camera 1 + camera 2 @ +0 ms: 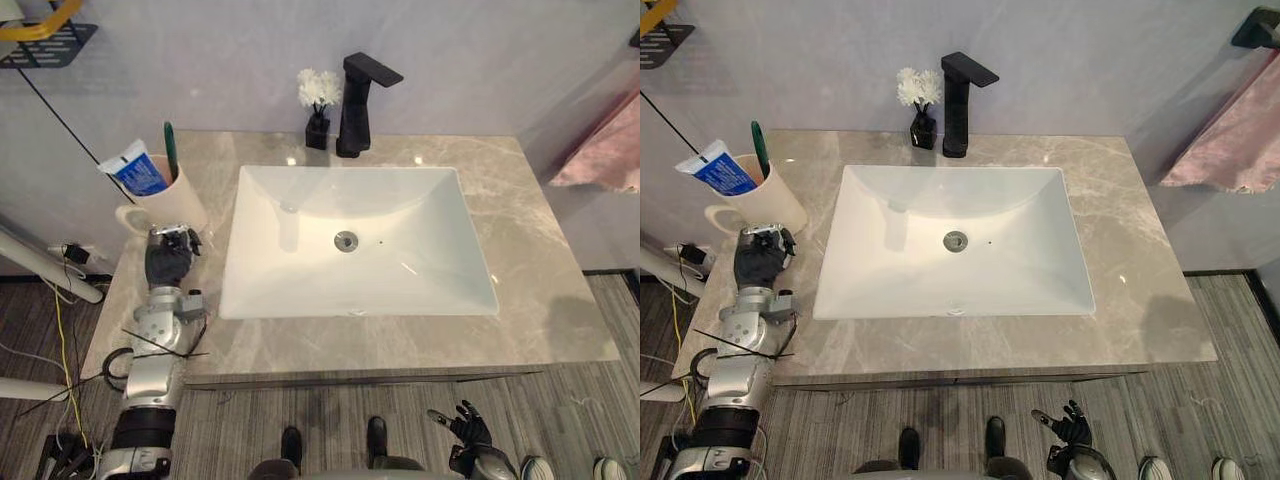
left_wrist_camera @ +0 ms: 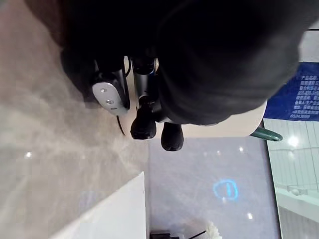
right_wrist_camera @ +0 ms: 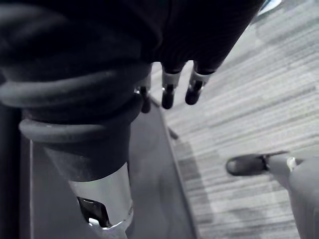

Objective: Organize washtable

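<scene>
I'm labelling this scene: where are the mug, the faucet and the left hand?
mug point(image 1: 183, 203), left eye view, on its cream side wall.
faucet point(image 1: 353, 115), left eye view, on its black upright column.
left hand point(image 1: 168, 262), left eye view, on its dark back cover.

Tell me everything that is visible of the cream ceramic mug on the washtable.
The cream ceramic-looking mug stands upright on the grey marble countertop, left of the white sink. Its handle points left. It holds a blue-and-white toothpaste tube and a green toothbrush. The left hand is right at its near side.
</scene>
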You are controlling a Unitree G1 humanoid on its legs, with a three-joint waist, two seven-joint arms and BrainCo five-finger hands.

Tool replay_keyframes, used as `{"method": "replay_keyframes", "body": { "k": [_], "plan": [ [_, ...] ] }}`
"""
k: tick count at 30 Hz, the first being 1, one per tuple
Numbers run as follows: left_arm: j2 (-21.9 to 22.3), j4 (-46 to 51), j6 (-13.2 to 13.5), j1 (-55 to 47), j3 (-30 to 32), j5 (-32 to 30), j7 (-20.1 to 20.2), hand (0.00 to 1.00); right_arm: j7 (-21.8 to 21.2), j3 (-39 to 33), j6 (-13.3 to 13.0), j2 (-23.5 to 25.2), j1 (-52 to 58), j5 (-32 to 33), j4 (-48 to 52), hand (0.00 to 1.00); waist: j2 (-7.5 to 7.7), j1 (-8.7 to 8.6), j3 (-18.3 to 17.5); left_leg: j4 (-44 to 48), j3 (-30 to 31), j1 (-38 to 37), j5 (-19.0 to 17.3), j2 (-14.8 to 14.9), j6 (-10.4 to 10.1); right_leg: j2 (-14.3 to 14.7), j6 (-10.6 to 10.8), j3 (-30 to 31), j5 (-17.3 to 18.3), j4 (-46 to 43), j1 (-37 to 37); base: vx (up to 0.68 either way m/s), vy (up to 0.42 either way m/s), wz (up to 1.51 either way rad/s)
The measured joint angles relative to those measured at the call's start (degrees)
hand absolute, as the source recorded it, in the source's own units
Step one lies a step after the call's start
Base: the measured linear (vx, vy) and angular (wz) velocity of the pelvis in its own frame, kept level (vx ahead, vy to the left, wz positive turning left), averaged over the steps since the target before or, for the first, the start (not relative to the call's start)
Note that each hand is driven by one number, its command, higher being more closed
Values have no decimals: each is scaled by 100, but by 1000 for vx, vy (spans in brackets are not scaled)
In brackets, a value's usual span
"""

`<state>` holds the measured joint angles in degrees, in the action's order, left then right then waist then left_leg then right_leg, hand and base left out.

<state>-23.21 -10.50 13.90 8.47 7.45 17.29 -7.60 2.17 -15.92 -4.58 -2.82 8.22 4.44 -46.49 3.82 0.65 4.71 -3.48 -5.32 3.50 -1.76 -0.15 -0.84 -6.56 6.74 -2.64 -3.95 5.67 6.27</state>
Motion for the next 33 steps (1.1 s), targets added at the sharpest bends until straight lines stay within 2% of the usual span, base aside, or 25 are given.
{"method": "replay_keyframes", "body": {
  "k": [9,15,22,27,31,33],
  "plan": [
    [-264,-397,-76,337,50,-15,-4,100,-17,-2,0,-1,0,0,5,0,1,-20,29,65,-107,75,-8,-5,9,1,-29,126,-71,0,110,-22,-7,-7],
    [-426,-586,-112,422,53,-22,-21,100,-22,-4,-1,-1,1,1,7,0,3,-135,35,125,-114,103,-15,1,0,4,-40,133,-83,12,148,-46,-12,0],
    [-416,-505,-85,436,54,-22,-38,100,-22,-3,-3,0,0,0,7,0,0,-136,36,138,-116,157,-11,8,5,10,-38,139,-92,1,184,-4,-2,0],
    [-370,-109,-213,377,-127,-37,-123,100,-23,-3,-5,7,6,-3,5,0,-1,-145,37,150,-67,147,-8,-5,10,-4,-37,88,-93,-1,120,-5,-7,5],
    [-200,941,-214,235,-243,-51,-115,100,-108,5,-7,9,21,-7,-6,0,-21,-132,50,200,36,130,-7,-16,12,-28,-38,-22,-93,-2,22,-23,-9,11],
    [-154,1515,-130,87,-238,-44,-114,100,-124,16,-7,21,23,-21,-55,0,-34,-92,57,224,66,99,-7,-15,12,-36,-39,-37,-91,-2,-33,-34,-14,8]
  ]
}}
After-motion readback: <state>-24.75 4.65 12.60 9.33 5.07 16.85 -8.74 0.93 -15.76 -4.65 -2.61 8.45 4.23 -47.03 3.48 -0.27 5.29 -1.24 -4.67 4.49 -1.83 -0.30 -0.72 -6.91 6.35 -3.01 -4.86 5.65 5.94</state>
